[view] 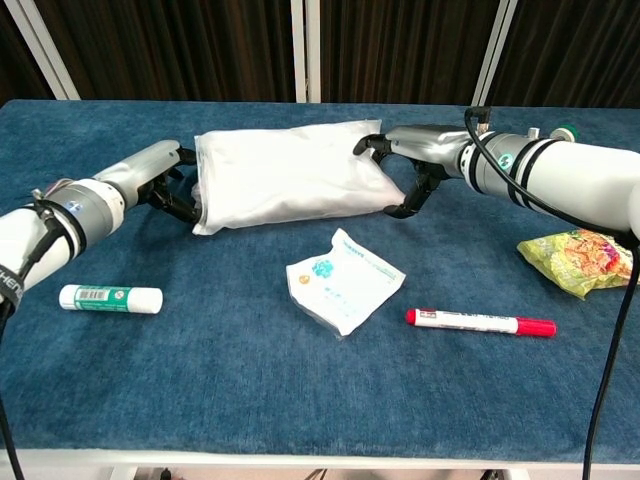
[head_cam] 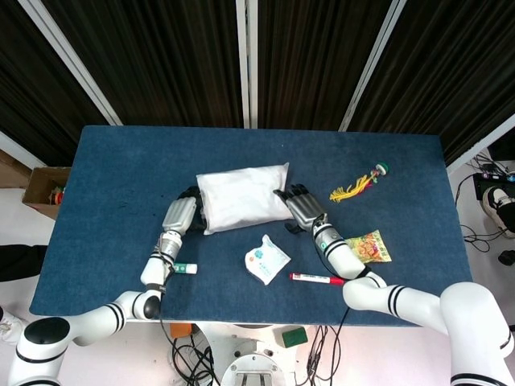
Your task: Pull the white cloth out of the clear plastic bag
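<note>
The clear plastic bag (head_cam: 241, 197) (view: 285, 175) holds the folded white cloth and lies mid-table, slightly bunched and tilted. My left hand (head_cam: 183, 214) (view: 168, 186) is at the bag's left edge, its dark fingers curled against the plastic. Whether it grips the edge is unclear. My right hand (head_cam: 296, 207) (view: 408, 165) brackets the bag's right end, with fingers over the top and the thumb below. The cloth sits fully inside the bag.
A glue stick (head_cam: 185, 268) (view: 110, 298) lies near my left forearm. In front of the bag are a small white packet (head_cam: 264, 260) (view: 345, 280) and a red marker (head_cam: 316, 278) (view: 480, 322). At the right are a yellow snack packet (head_cam: 370, 247) (view: 580, 260) and a yellow tassel (head_cam: 354, 185).
</note>
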Available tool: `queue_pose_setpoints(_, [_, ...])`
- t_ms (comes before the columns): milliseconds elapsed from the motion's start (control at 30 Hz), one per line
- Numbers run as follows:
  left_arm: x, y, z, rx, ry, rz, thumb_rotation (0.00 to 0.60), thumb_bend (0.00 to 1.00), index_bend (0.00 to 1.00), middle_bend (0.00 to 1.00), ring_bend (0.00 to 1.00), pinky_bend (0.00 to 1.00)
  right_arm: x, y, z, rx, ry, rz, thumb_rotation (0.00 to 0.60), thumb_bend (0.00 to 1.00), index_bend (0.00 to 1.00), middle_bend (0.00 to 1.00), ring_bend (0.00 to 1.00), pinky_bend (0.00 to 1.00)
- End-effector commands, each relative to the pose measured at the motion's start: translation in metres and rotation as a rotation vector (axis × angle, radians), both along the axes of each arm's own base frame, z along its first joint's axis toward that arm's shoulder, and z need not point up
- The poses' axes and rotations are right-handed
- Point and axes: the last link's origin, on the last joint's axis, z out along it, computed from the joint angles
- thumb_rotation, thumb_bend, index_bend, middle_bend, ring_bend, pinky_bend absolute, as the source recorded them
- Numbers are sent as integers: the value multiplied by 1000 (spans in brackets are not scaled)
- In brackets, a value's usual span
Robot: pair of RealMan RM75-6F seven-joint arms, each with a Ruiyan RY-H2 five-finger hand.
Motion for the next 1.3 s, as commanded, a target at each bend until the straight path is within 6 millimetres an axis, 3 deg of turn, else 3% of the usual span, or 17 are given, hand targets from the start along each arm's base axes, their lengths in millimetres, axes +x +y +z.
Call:
queue_pose_setpoints(33, [2,-7,5,4,-4,-30,600,226,370,147,52,139,1,11,-1,20,-27,24,600,327,110,209,34,99])
queue_pose_setpoints(433, [16,-45,16,-53,25,-136,600,227,379,147,52,139,-16,50,26,44,-22,98,600,327,110,210,34,99])
queue_pose_setpoints(733, [11,-45,11,-50,23,-78,600,223,371,147,51,139,-16,31,42,-39,9,59,600,327,110,210,34,99])
queue_pose_setpoints(1000, [5,-40,1,-47,19,-55,600,212,371,147,52,138,-2,20,35,-38,23,51,600,327,105,210,34,99])
queue_pose_setpoints(1300, [12,-37,1,-64,-78,-29,600,233,388,147,52,137,2,12,28,-39,37,31,600,327,100,210,34,99])
